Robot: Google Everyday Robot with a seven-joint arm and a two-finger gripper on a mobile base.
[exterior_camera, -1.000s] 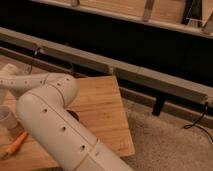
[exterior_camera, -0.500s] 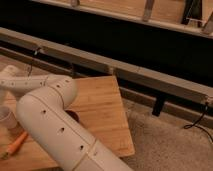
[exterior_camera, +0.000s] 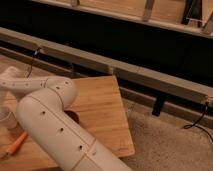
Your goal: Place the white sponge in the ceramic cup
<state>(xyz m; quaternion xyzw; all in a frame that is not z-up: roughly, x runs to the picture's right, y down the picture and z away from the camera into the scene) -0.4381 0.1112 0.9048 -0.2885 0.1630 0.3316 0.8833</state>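
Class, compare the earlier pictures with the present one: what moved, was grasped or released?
The arm moved slightly down. The white robot arm stays bent over the wooden table; the small white cup and the orange stick-like object lie where they were. The gripper is out of view, beyond the left edge.

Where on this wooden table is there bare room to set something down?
The right half of the wooden table, between the robot arm and its right edge, is bare. The left is crowded: white cup, orange object, arm. The gripper is out of view, past the left edge.
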